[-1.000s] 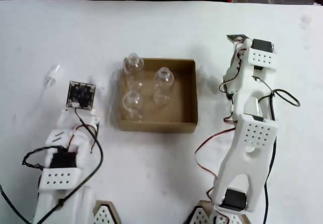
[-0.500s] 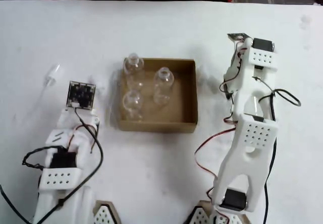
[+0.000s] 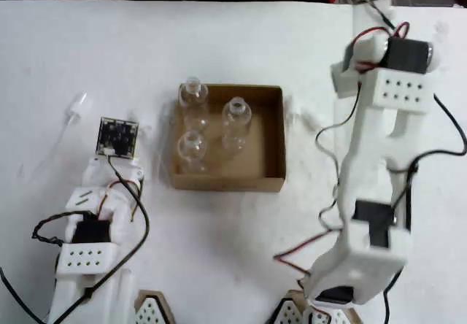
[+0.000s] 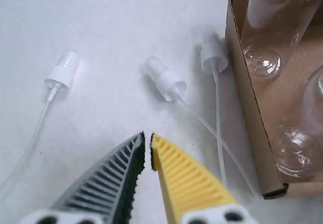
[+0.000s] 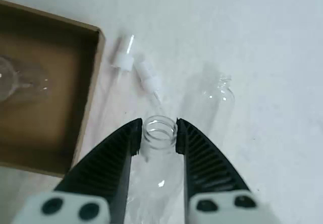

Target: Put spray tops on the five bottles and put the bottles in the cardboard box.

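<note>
1. Since 0.5 s ago, the right arm (image 3: 376,163) has stretched toward the far edge of the surface (image 3: 219,39). In the high view it looms larger, and its wrist board now sits at the far rim. The left arm (image 3: 87,222), the cardboard box (image 3: 226,184) and its contents are unchanged.
2. Left pincer (image 4: 147,135): the grey and yellow fingers are clenched to a sliver of a gap with nothing between them. It hangs over bare surface off the box's left side.
3. Just beyond the left pincer, three tops lie on the surface.
   - The outer spray top (image 4: 61,71) lies well apart from the box.
   - The middle spray top (image 4: 164,77) lies between the other two.
   - The wall-side spray top (image 4: 214,56) lies just beside the box's left wall.
   - All three dip tubes trail back toward the pincer.
4. Right pincer (image 5: 159,125): the black fingers grasp the clear bottle (image 5: 160,132) at its neck, with the mouth open and bare. The bottle is off the box's right side. Whether its base touches the surface cannot be told.
5. Beyond the right pincer, a second bottle (image 5: 218,97) lies on its side on the surface with its neck bare. Two loose spray tops (image 5: 123,57) lie close together just beside the box's right wall.
6. Three boxed bottles (image 3: 191,149) stand upright and open-mouthed inside the box. One is at the near left, one at the far left corner and one near the middle.
</note>
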